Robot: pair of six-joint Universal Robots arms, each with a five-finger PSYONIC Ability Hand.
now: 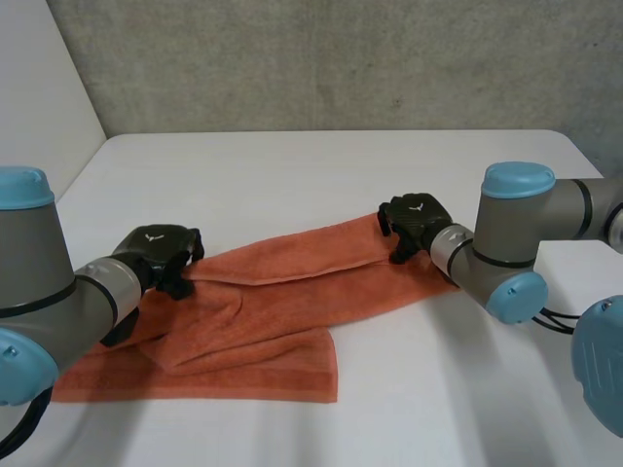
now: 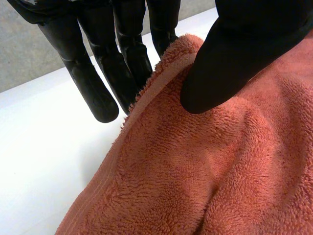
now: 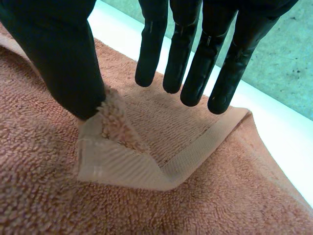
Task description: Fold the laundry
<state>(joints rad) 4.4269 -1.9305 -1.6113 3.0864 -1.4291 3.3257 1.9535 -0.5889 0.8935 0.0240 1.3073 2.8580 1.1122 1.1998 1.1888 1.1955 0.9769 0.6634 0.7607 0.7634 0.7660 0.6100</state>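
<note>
towel (image 1: 263, 311): soft, floppy, light, so take it by the corners
left hand (image 1: 156, 251): fingers pinching the 9 o'clock edge
right hand (image 1: 419, 219): fingers straight over the 2 o'clock corner

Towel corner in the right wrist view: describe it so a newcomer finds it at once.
An orange towel lies across the white table, with the right hand at its right end. At that hand's thumb tip, one corner is flipped back on itself. It alone shows the flat, pale hem band face-up amid fluffy pile.
</note>
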